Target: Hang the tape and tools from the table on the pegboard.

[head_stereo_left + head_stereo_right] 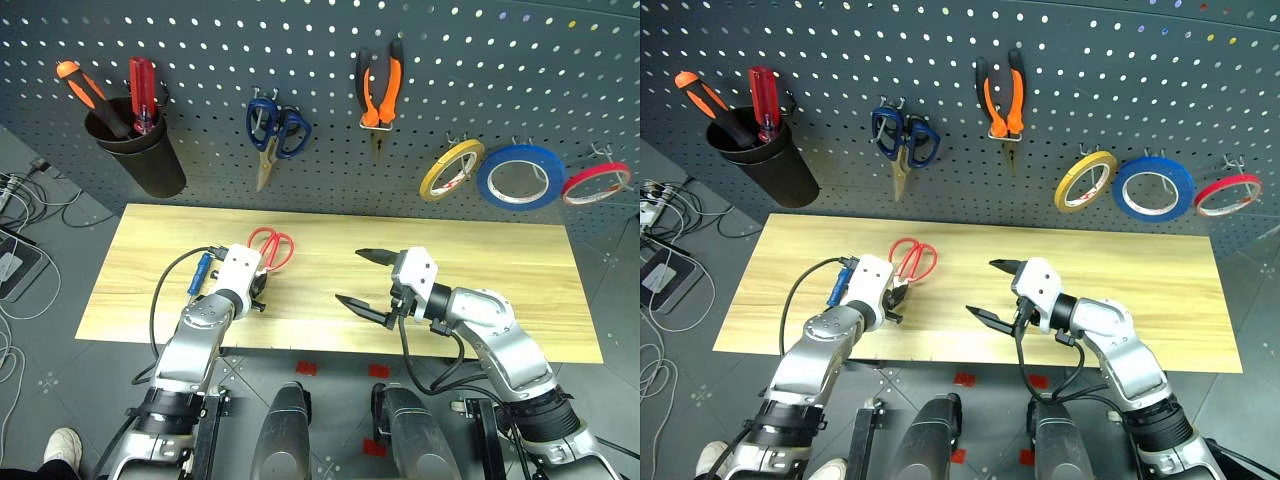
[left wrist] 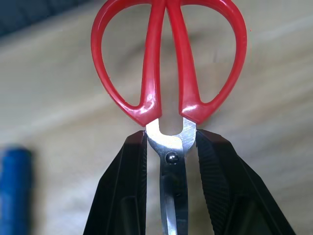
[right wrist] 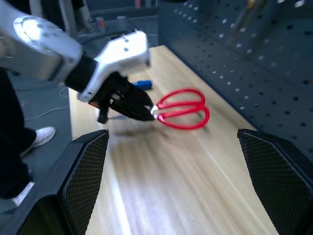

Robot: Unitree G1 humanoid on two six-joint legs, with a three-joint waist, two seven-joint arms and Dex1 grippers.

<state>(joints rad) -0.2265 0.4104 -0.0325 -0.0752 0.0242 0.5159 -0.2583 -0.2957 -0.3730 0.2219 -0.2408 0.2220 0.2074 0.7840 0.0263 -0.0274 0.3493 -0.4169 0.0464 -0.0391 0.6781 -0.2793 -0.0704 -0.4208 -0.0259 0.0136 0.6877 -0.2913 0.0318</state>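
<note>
Tape [image 1: 450, 170] and pliers [image 1: 379, 88] hung on pegboard [image 1: 200, 40]. Left claw [image 2: 171, 161] grips red scissors [image 1: 271, 247]; right claw [image 1: 362, 278] open. Blue screwdriver [image 1: 200, 272] remains on counter [image 1: 480, 250].

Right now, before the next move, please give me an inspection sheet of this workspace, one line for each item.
Surface: light wood-grain table, mostly bare.
Job's things: red-handled scissors held by their blades just below the handles; small blue-handled screwdriver lying on the table; orange-and-black pliers and thin tan-yellow tape ring on the dark perforated pegboard.
Clutter: blue-handled scissors, wide blue tape roll, thin red tape roll, black cup with two screwdrivers.
Grippers: left gripper shut on the scissors; right gripper open, holding nothing.
Cables: loose wires on the floor.
Surroundings: a person's white shoe.
</note>
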